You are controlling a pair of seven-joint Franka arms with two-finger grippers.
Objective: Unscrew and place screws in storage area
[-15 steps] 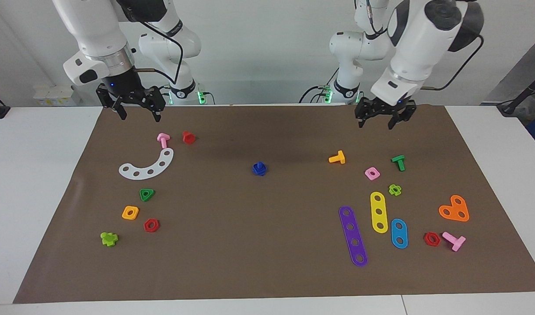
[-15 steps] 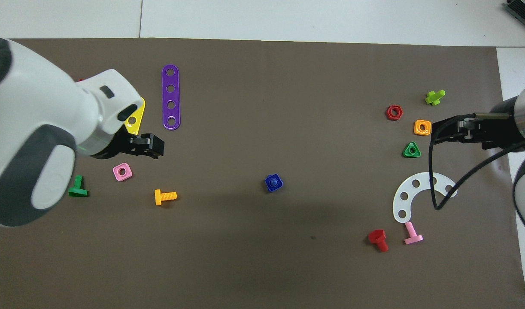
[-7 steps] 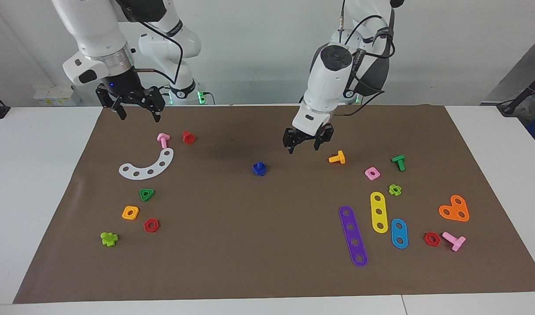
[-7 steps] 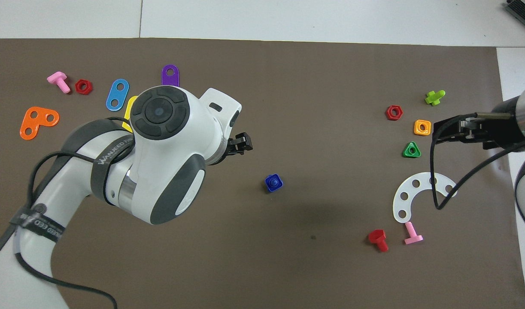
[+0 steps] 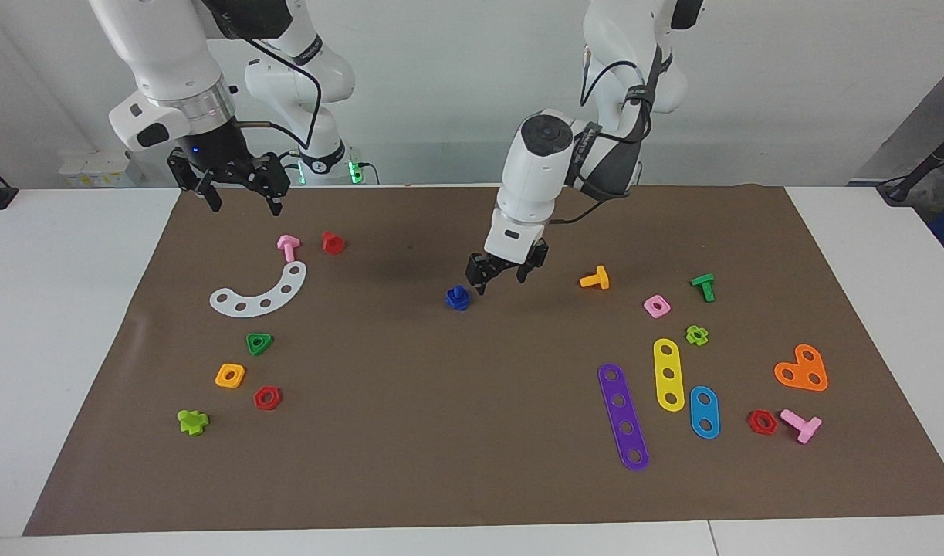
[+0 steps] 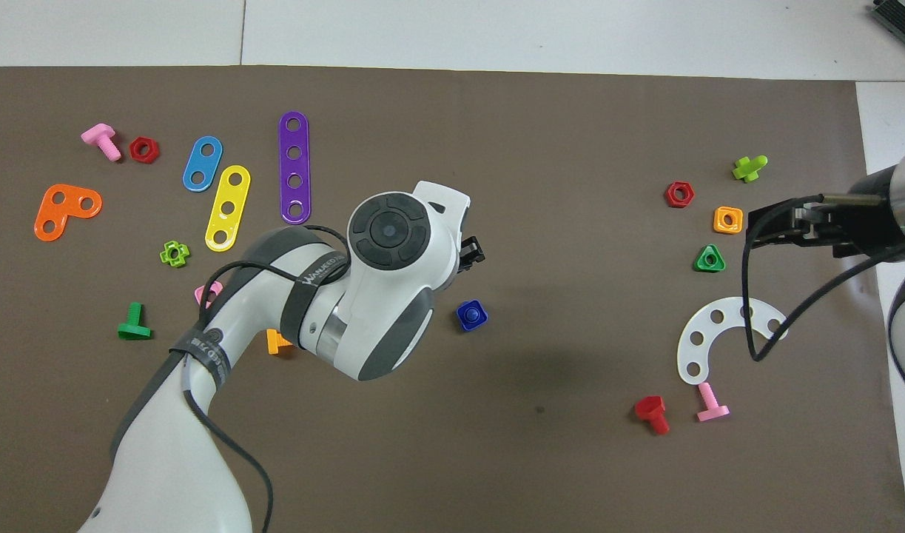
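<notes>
The left gripper [image 5: 502, 283], fingers apart, hangs just beside the dark-blue screw [image 5: 458, 297]; the right gripper [image 5: 240, 198] waits, fingers apart.

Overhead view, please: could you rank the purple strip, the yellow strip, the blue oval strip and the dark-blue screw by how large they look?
1. Purple strip
2. Yellow strip
3. Blue oval strip
4. Dark-blue screw

Strap on left arm [image 6: 320, 271]: white lettering, seemingly "WANJEED", partly readable.
Second strap [image 6: 200, 348], lower on that arm: lettering too small to read.
Elsewhere: no readable text.
</notes>
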